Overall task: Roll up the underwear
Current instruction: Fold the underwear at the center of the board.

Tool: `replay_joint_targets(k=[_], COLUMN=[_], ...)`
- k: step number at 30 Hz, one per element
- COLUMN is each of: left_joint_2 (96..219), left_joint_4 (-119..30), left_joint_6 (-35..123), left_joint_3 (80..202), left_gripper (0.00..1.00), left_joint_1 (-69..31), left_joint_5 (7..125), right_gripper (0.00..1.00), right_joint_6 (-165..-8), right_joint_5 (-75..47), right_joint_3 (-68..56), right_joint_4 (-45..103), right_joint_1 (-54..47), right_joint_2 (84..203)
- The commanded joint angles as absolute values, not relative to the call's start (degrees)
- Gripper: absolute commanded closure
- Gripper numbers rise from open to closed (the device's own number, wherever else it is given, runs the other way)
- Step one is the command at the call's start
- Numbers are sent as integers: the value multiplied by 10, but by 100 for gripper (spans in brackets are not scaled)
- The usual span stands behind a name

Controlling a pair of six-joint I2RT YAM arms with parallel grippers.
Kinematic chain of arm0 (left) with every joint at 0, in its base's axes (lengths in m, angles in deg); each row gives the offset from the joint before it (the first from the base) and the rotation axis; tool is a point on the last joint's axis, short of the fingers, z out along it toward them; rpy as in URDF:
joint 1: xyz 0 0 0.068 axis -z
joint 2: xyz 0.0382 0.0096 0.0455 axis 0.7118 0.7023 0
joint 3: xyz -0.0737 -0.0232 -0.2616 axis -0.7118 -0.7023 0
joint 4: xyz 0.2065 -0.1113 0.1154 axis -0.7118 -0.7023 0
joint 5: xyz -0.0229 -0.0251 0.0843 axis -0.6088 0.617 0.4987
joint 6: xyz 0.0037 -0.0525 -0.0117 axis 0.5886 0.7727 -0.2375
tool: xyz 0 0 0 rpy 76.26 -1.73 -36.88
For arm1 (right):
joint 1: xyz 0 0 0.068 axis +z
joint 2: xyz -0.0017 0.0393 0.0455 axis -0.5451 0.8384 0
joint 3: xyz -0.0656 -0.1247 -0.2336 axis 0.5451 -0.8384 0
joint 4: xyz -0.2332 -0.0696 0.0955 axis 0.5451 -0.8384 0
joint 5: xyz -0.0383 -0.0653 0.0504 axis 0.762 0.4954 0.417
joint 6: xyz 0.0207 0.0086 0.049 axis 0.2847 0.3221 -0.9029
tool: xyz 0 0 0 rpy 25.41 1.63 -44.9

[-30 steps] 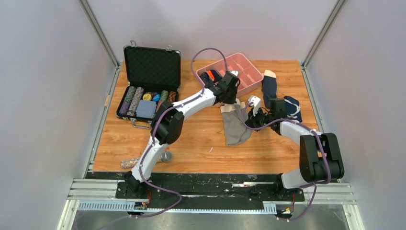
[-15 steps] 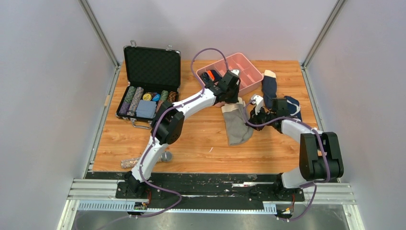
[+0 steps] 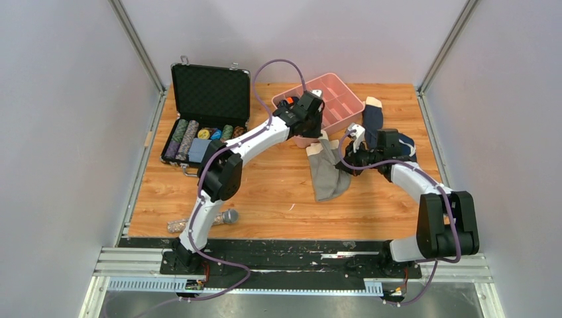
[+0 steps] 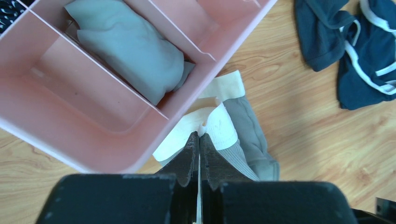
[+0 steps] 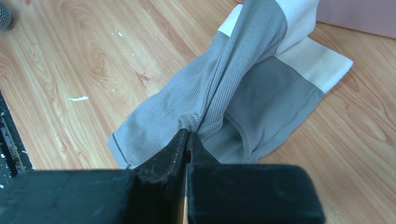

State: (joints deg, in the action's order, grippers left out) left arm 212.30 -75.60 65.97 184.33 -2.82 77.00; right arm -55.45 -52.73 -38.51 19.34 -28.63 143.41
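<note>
Pinching the pale cream band between fingers pressed tight together, the left gripper [image 4: 199,135] has that edge of the underwear [image 4: 243,122] raised just beside the near wall of the pink tray [image 4: 70,135]. The right gripper [image 5: 187,133], jaws likewise closed, nips a fold of the gray ribbed cloth near its middle and draws it up into a ridge. So two grippers grip one garment.

That garment is soft gray-taupe with fine ribbing, rumpled and partly folded over itself, with the cream band doubled at the far end. It lies on the wooden table [image 3: 265,192] between the two arms, its band end against the tray and the rest trailing toward the near edge.

Two containers stand on the table. The single pink divided tray has one pale gray-green bundle of cloth [image 4: 130,46] in one compartment, bare compartments either side of it in the left wrist view, and some dark items with an orange spot [image 3: 287,102] at its left end. The one black case [image 3: 209,93] stands open, with rows of chips [image 3: 185,136] in its lower half.

Right of the tray lie one navy sock with a tan toe [image 3: 372,116] and one navy garment with white trim [image 4: 369,60]. One microphone [image 3: 230,216] rests near the left arm's base.
</note>
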Motion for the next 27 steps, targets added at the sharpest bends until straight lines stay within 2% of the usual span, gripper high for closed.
replay_joint_targets(k=[1,7,19,27], left_joint_2=[2070,2061,2165,2192], left_joint_4=[-744,-750,-717,-693], left_joint_6=[660,650,640,636], left_joint_3=[1845,1840,1894,1909], left_gripper=[100,100,100,100], left_joint_1=[-43,-47,-36,-26], left_joint_5=[809,816,819,825], right_gripper=[100,100,99,98], right_joint_6=[-580,-603,-606,-622], right_joint_5=[-558,-551,-508,-490], right_joint_3=[-372,-364,-363,-386], right_joint_4=[160,159,164,190], right_joint_1=[-279,-273,-275,-277], right_joint_2=[1422,1433,1488,1486])
